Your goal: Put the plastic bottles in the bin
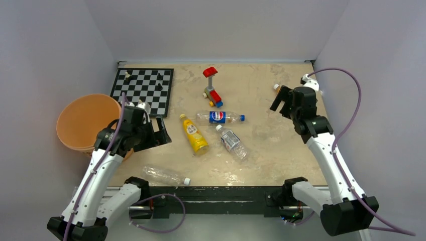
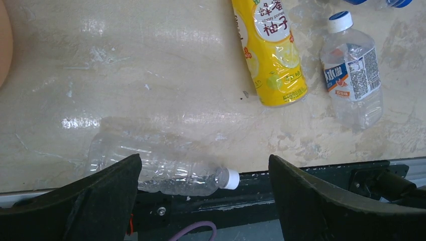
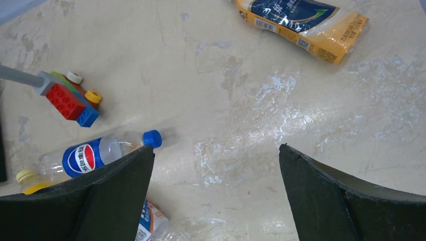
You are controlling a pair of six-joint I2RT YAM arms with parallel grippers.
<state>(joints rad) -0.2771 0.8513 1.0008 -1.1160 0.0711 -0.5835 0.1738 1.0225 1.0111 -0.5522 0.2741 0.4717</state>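
The left gripper (image 2: 203, 161) hangs with its fingers spread wide and nothing between them, on the bin's (image 1: 75, 115) side of the yellow bottle (image 1: 194, 134); the right gripper (image 3: 216, 150) is likewise spread and empty, well apart from the yellow bottle, beyond its cap end and to the right. No bottle shows in the bin (part of its floor is out of sight), so the work seems barely begun.

Nearest the left gripper is a clear bottle (image 2: 158, 168), lying flat at the table's (image 1: 271, 145) near edge, nearer the arm bases than the yellow bottle's foot; in the left wrist view it sits low between the two fingers, its long axis running almost from one finger to the other, white cap (image 2: 231, 178) towards the finger at that view's right. Closing as it stands would squeeze it end to end; I judge the wrist needs turning to take it across the body.

The blue-labelled bottle (image 1: 219, 117) and second clear bottle (image 1: 232, 141) lie just right of the yellow bottle; the orange-brown bottle (image 3: 301, 25) lies ahead of the right gripper, the nearer arm for it.
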